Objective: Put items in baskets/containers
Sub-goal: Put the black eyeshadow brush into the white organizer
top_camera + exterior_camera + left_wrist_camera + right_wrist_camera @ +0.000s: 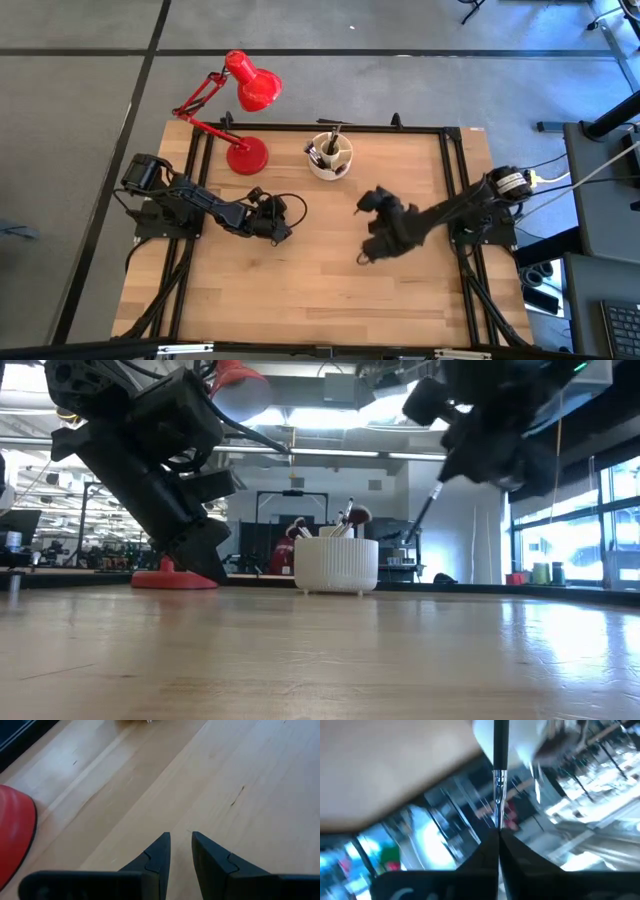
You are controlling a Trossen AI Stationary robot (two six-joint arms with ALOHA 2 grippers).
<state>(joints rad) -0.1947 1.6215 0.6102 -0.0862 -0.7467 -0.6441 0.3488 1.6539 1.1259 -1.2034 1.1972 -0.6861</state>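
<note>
A thin dark-handled makeup brush [500, 750] sticks out of my shut right gripper [498, 834], which hangs above the table's middle [366, 203], right of and nearer than the cream ribbed cup [330, 158]. In the low view the brush [425, 515] slants down from the gripper [445, 468] toward the cup [336, 565], clear of the table. Several brushes [330, 147] stand in the cup. My left gripper [181, 840] is open, low over the wood beside the lamp's base [15, 835], with nothing between its fingers. My right gripper pinches the brush between its two fingers at the thin end just beyond the silver ferrule [498, 795]. The brush runs on in line with the fingers, dark handle pointing away from them. It is lifted clear of the table and slants downward toward the cup.
A red desk lamp stands at the far left, its base [246, 156] left of the cup and its head [255, 86] beyond the far edge. A black frame [400, 127] runs round the table. Bare wood [320, 290] lies in the near half.
</note>
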